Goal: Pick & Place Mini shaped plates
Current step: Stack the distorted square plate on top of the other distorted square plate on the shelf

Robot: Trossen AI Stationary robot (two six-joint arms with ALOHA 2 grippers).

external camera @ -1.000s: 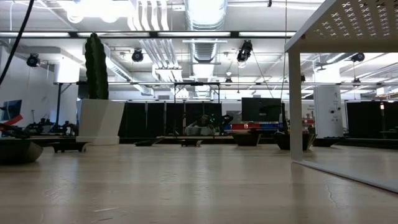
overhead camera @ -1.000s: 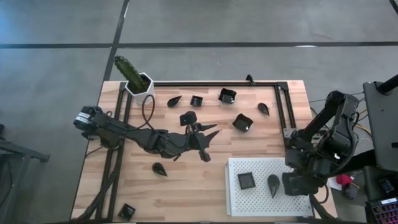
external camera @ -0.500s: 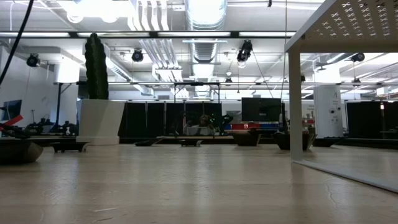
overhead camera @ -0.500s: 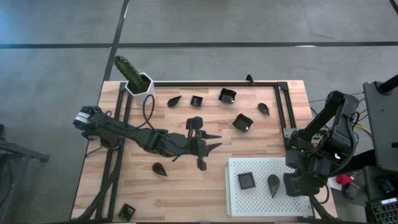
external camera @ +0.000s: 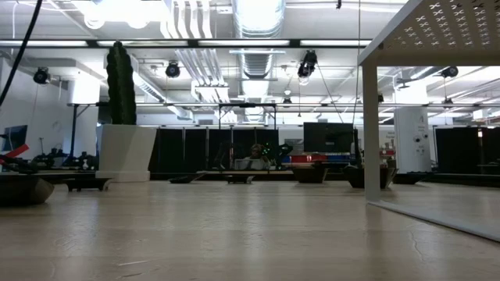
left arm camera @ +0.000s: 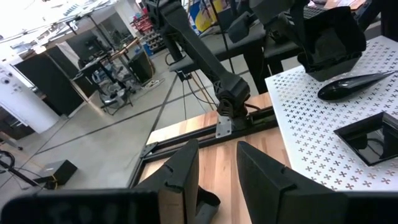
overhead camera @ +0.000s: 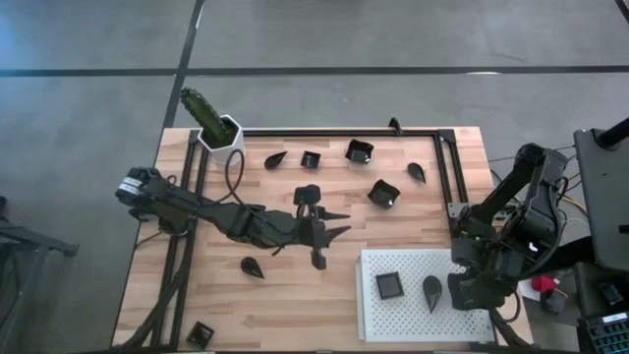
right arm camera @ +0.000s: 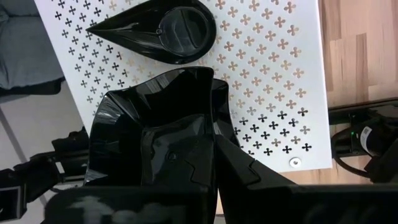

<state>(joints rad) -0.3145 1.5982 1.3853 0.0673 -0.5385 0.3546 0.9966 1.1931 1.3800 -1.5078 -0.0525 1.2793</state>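
Small black plates, square and teardrop, lie scattered on the wooden table, such as a square one [overhead camera: 383,194] and a teardrop [overhead camera: 253,266]. A square plate [overhead camera: 389,286] and a teardrop plate [overhead camera: 432,290] lie on the white perforated tray [overhead camera: 413,320]. My left gripper [overhead camera: 337,222] [left arm camera: 217,149] is open over the table's middle, pointing toward the tray, with nothing between its fingers. A dark square shape [overhead camera: 308,194] sits close at its far side. My right gripper [overhead camera: 470,290] [right arm camera: 214,140] is shut on a square plate [right arm camera: 155,118] at the tray's right edge. My right gripper holds the square plate by one raised side wall [right arm camera: 214,118]. One finger seems to be inside the plate and the other finger [right arm camera: 249,177] outside it. The fingers point down at the tray. Whether the plate touches the tray I cannot tell.
A white pot with a cactus [overhead camera: 218,131] stands at the far left corner. A black rail frame [overhead camera: 444,157] runs along the far edge and the right side. In the low view the tray stands raised on a leg [external camera: 371,133]. Bare wood lies near the table's middle front [overhead camera: 305,305].
My left gripper has shifted a little toward the table's near edge, then held still. The dark square shape beside it has moved along with it. My right arm has kept still.
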